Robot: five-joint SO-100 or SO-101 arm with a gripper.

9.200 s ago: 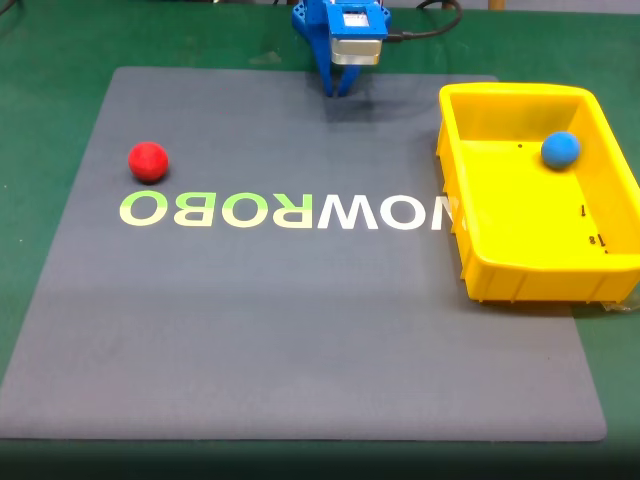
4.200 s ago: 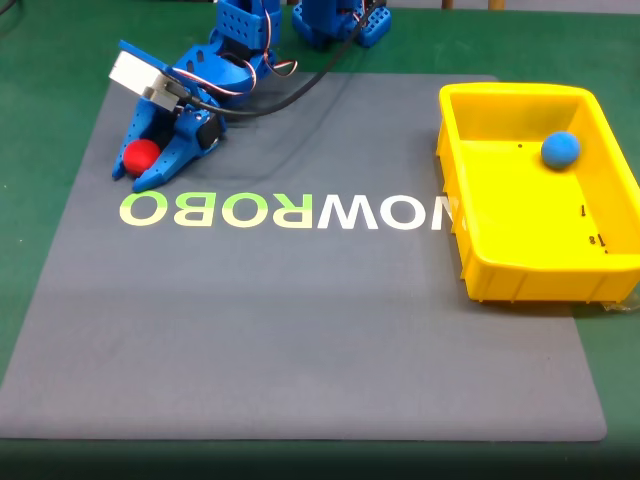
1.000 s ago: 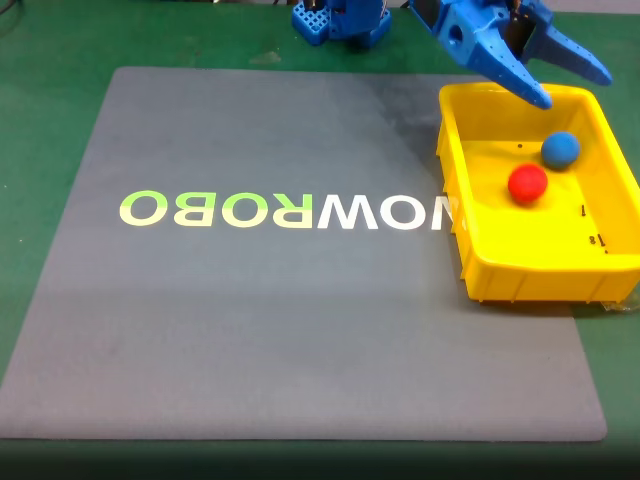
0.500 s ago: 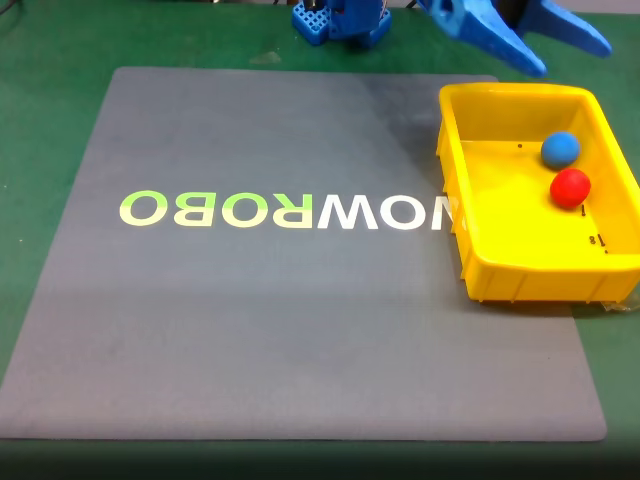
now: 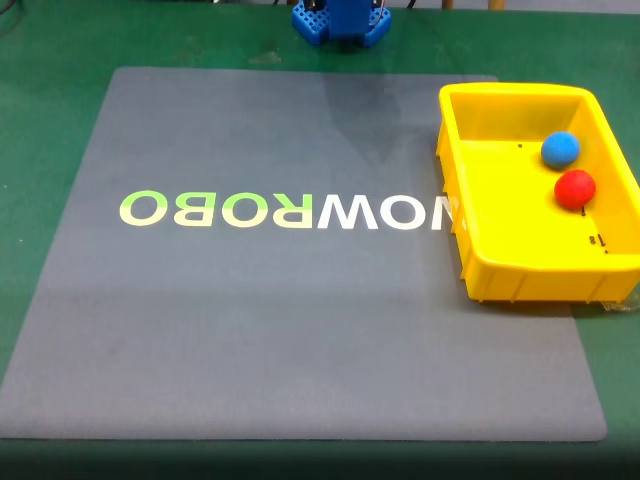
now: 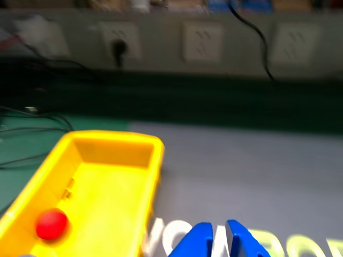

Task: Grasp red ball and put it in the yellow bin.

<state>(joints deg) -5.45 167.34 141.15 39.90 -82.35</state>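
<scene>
Fixed and wrist views: we see the red ball lying loose on the floor of the yellow bin, just beside the blue ball and near the right wall in the fixed view. We judge little can go wrong from here, except that a low sweep of the arm could knock the bin's rim and shift the bin on the mat. In the wrist view the gripper holds nothing, its blue fingertips nearly pressed together, clear of the bin.
</scene>
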